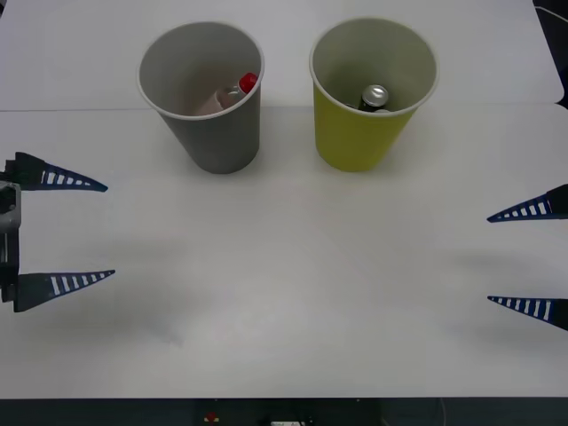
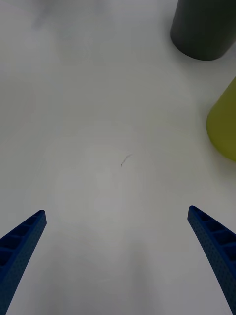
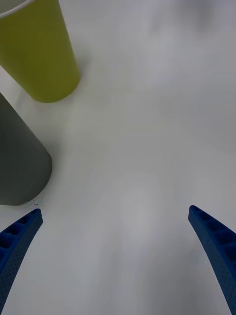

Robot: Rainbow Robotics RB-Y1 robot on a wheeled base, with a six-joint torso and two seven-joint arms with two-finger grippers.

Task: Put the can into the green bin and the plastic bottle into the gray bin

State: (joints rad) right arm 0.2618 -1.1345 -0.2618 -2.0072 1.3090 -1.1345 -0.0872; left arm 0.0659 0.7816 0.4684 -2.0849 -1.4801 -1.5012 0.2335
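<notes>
Inside the big gray cup-shaped bin (image 1: pixel 206 98) the small clear bottle with the red cap (image 1: pixel 232 94) is seen, and the shiny silver can (image 1: pixel 374 98) inside the big yellow-green bin (image 1: pixel 366 98). Both jobs look done. Left gripper (image 1: pixel 108 231) and right gripper (image 1: pixel 488 259) are held wide apart, gripping nothing, high at the table's sides. No further move seems needed.

My table (image 1: pixel 284 293) is a plain white surface that runs across nearly the whole front view, with a faint seam crossing it in the upper part of the frame and a dark edge along the bottom. Two cups stand directly on it in the upper half: the gray bin (image 1: pixel 206 93) at upper left of centre and the green bin (image 1: pixel 368 89) at upper right of centre, side by side but apart. In my right wrist view a small dark scratch (image 2: pixel 125 160) marks the white top.
</notes>
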